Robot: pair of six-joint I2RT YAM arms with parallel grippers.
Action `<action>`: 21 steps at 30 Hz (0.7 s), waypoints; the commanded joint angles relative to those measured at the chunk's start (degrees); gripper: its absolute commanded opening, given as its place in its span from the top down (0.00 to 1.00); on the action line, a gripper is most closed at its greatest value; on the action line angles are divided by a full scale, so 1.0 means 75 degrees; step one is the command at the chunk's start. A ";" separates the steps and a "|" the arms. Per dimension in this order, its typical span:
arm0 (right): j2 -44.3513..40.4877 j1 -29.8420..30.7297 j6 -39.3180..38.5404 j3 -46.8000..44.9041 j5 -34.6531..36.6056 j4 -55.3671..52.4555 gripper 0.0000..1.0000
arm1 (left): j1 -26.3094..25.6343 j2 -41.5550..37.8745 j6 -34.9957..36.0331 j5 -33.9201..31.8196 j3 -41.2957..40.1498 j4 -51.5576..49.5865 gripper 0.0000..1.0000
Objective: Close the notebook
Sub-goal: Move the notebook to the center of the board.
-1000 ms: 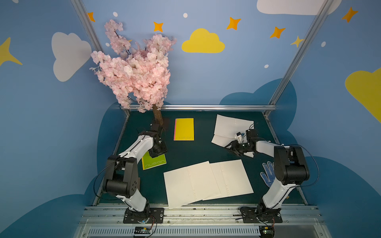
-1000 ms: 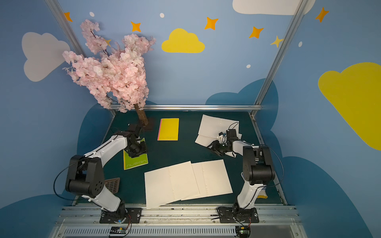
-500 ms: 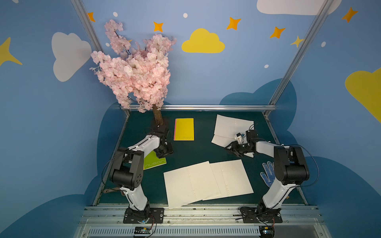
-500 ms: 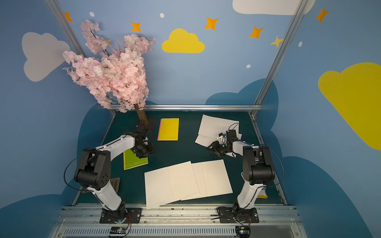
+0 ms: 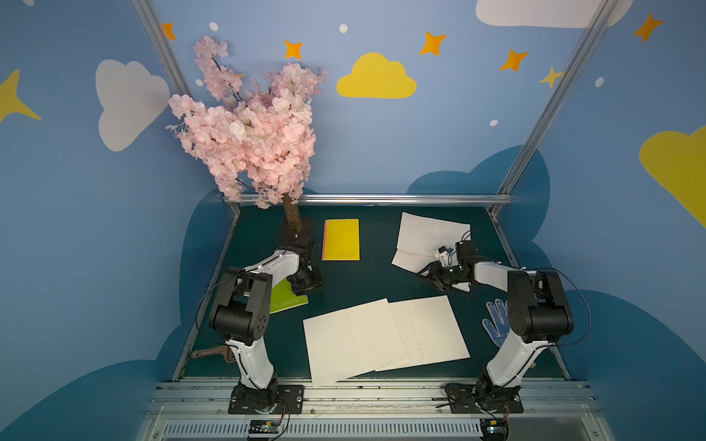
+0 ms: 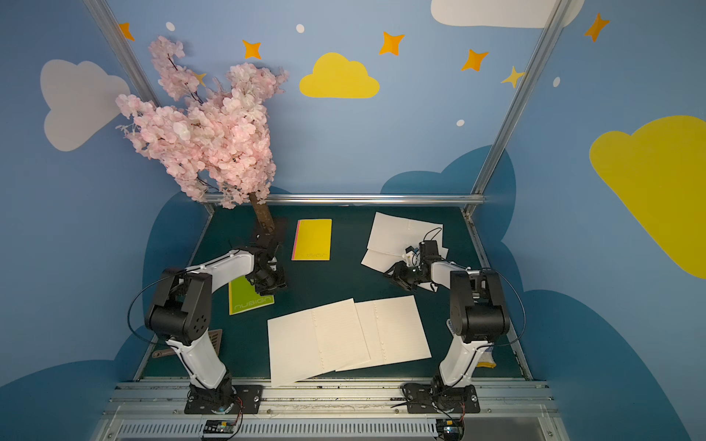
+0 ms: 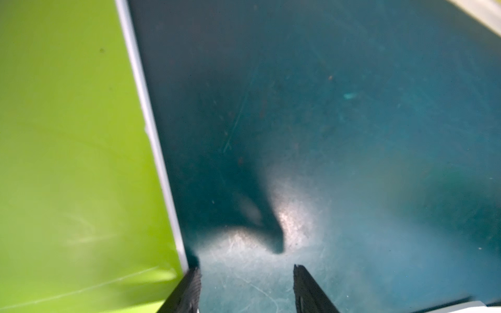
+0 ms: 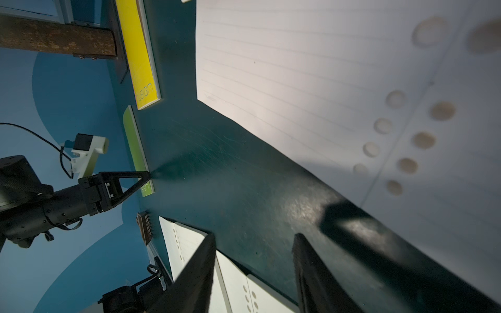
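Open mat (image 7: 339,122) beside green notebook (image 7: 67,135) edge

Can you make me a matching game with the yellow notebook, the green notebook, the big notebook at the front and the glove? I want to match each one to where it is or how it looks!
Things:
1. yellow notebook
2. green notebook
3. front notebook
4. glove

Clues:
A. lies open
B. closed, beside the tree trunk
C. blue with white dots
D. closed, right by the left tool

Pairs: 1-B, 2-D, 3-A, 4-C
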 commanded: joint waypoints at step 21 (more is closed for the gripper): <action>-0.0271 -0.0094 -0.0137 -0.0074 -0.0025 -0.0149 0.52 | 0.0791 0.0336 0.0221 -0.0451 0.0212 -0.0518 0.44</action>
